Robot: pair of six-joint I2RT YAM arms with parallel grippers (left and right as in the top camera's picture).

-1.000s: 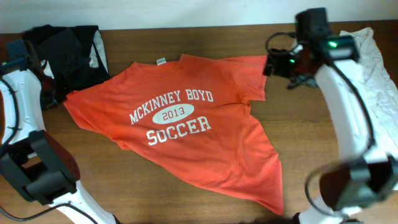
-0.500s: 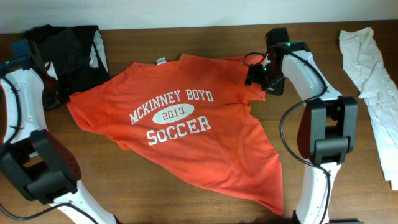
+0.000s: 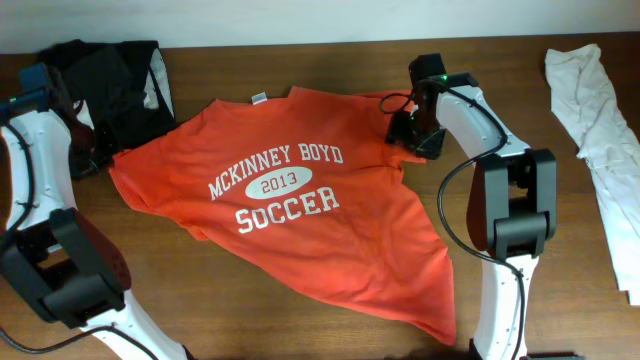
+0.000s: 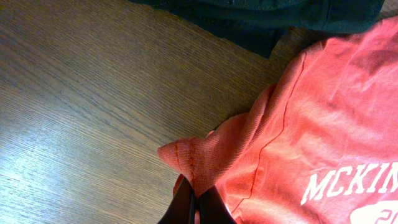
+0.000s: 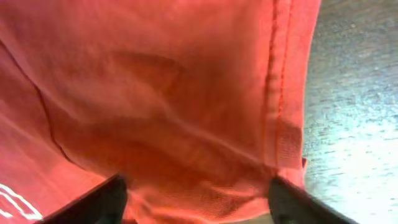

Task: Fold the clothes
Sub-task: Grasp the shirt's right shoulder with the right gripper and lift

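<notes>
The red-orange T-shirt (image 3: pixel 300 200) with white "McKinney Boyd 2013 Soccer" print lies spread, front up, across the middle of the wooden table. My left gripper (image 3: pixel 95 155) is shut on the shirt's left sleeve tip; in the left wrist view the dark fingers (image 4: pixel 194 208) pinch a fold of the red cloth (image 4: pixel 298 137). My right gripper (image 3: pixel 412 135) is over the right sleeve. In the right wrist view its fingers (image 5: pixel 196 196) stand wide apart over the red sleeve (image 5: pixel 174 93) and its hem.
A black garment (image 3: pixel 115 75) lies bunched at the far left corner; its edge shows in the left wrist view (image 4: pixel 267 18). A plain white garment (image 3: pixel 600 130) lies along the right edge. Bare wooden table (image 3: pixel 560 220) shows around the shirt.
My right arm has swung in from the right and come down onto the shirt's right sleeve. The left gripper has stayed put, holding the left sleeve.
</notes>
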